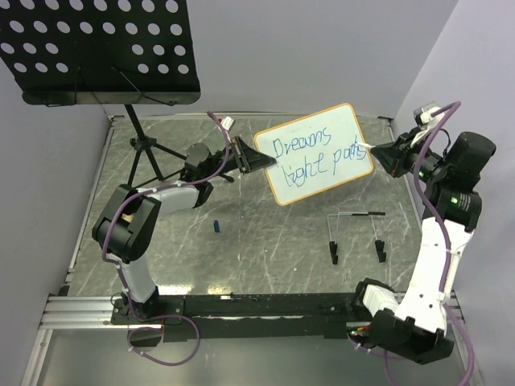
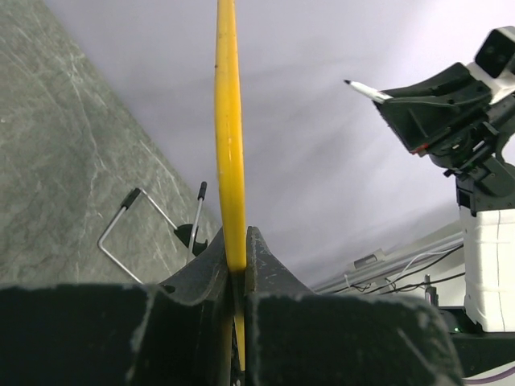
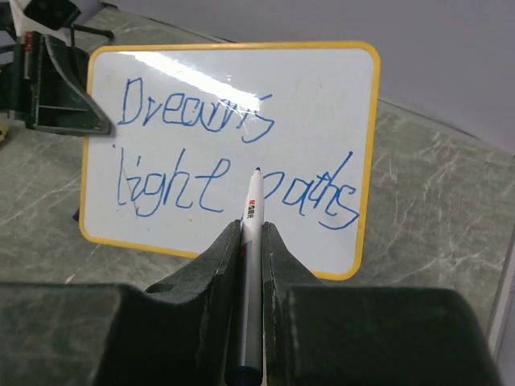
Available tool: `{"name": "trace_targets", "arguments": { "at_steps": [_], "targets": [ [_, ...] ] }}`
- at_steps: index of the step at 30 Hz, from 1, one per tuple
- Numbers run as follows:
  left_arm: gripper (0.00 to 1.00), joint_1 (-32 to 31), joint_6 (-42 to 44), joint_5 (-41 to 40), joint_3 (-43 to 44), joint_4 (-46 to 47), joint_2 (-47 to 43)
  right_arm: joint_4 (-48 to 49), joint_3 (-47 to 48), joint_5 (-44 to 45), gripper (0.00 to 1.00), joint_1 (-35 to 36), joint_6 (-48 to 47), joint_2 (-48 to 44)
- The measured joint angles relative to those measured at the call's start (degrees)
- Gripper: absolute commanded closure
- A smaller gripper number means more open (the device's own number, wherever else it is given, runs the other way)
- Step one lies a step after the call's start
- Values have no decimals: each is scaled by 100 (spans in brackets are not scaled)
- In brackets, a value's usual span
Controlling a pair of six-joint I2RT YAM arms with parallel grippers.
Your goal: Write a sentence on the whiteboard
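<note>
as viewed from above and from both wrists: shows the whiteboard (image 1: 346, 122) raised clear of the worktop (image 1: 265, 241), near the back centre, tilted to face the right arm. bears the sentence (image 1: 315, 154) in blue on two lines, legible from the right wrist as "dreams" over "light paths". judged complete or nearly so: ends on a fully formed final "s", with bare white left only at the margins. leaves, at most, a retouch, then setting down whiteboard and marker.

clamps the whiteboard's left edge between the left fingers (image 2: 239, 261), clenched on the yellow-tan frame with no gap visible. grips a marker (image 3: 252, 273) in the right fingers (image 3: 251, 235), closed narrowly around its barrel, tip pointing forward. places that tip off the writing surface, seen apart from it in the left wrist view.

also on the worktop: a small blue piece (image 1: 217, 227), possibly the cap, and a wire stand (image 1: 358, 233).
</note>
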Motion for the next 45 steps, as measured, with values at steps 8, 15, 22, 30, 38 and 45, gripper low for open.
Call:
{"name": "trace_targets", "arguments": {
  "at_steps": [8,15,22,30,38,45],
  "targets": [
    [99,2,87,52,-251,42,-85,-9,-116,-210,100,0,87,-297],
    [99,33,236,55,-350,35,-396,-17,-136,-348,100,0,111,-310],
    [99,48,341,57,-503,0,-575,-48,-192,-437,100,0,133,-328],
    [99,48,586,50,-704,-271,-868,-81,-192,-490,100,0,201,-374],
    [99,50,782,52,-868,-424,-1185,-166,-192,-520,100,0,221,-409],
    [99,55,1023,50,-994,-658,-1394,-223,-175,-522,100,0,229,-409]
  ]
}}
